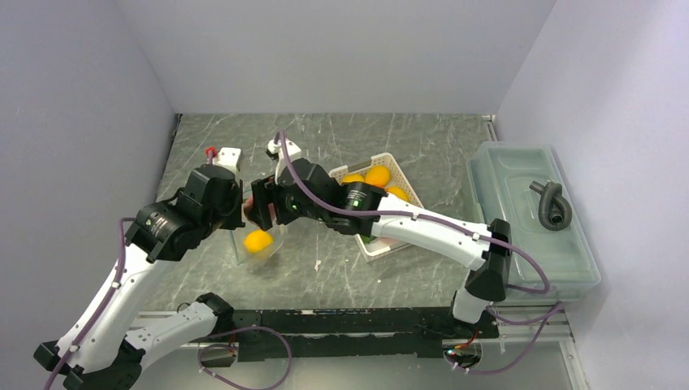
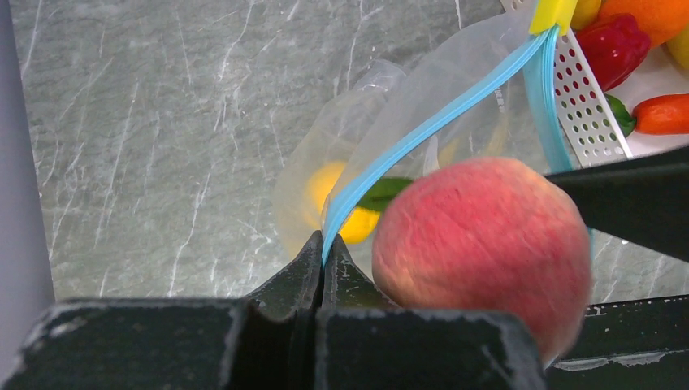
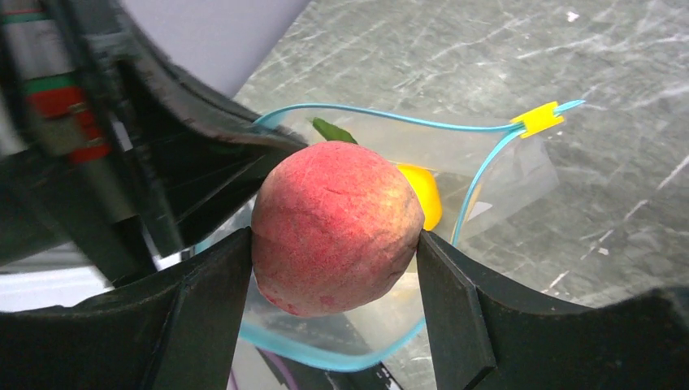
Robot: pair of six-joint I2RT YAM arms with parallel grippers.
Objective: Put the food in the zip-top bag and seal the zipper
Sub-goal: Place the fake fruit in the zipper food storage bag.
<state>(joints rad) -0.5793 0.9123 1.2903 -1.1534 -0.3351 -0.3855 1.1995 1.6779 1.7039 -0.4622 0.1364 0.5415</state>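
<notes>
From up top: spotting the left pincer (image 1: 244, 208) and right pincer (image 1: 260, 213) nose to nose over the clear bag (image 1: 266, 253), out over the left part of the counter (image 1: 341, 268), with a yellow-orange fruit (image 1: 258, 240) sitting inside. Can't really make out either grip from this high. Also got a white basket (image 1: 406, 177) just right of the bag with more orange and yellow pieces in it, and a lidded bin (image 1: 520, 244) off at the far right. Over to the left wrist: pinched tight together on the blue zipper strip (image 2: 431, 126) at one end of the bag's mouth, holding that edge up. Seeing a yellow slider (image 2: 552, 12) at the strip's far end, a pink-red peach (image 2: 483, 244) hanging right beside the strip, plus a red pepper (image 2: 613, 45) and carrot (image 2: 662, 114) lying in the basket. Right wrist now: clamped on the peach, one finger each side, right over the bag's wide-open mouth. Down below it, same yellow fruit and a green leaf (image 3: 331, 130) inside the bag.
</notes>
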